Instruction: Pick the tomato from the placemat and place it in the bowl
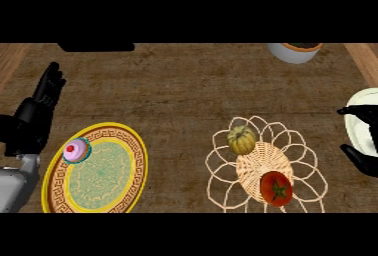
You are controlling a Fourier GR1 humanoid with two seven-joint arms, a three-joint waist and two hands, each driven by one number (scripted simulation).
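Looking down, you see the red tomato (276,188) with its green star stem on the wicker placemat (263,165), left of your right hand (359,160), whose fingers hover open over the white bowl (362,125) at the counter's right edge; bare counter (177,100) lies beyond. Your left hand (37,112) rests open.

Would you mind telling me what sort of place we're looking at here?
Most likely a kitchen or dining counter: a brown worktop carries a yellow patterned plate with a cupcake, and a woven placemat holding a tomato and a small squash.
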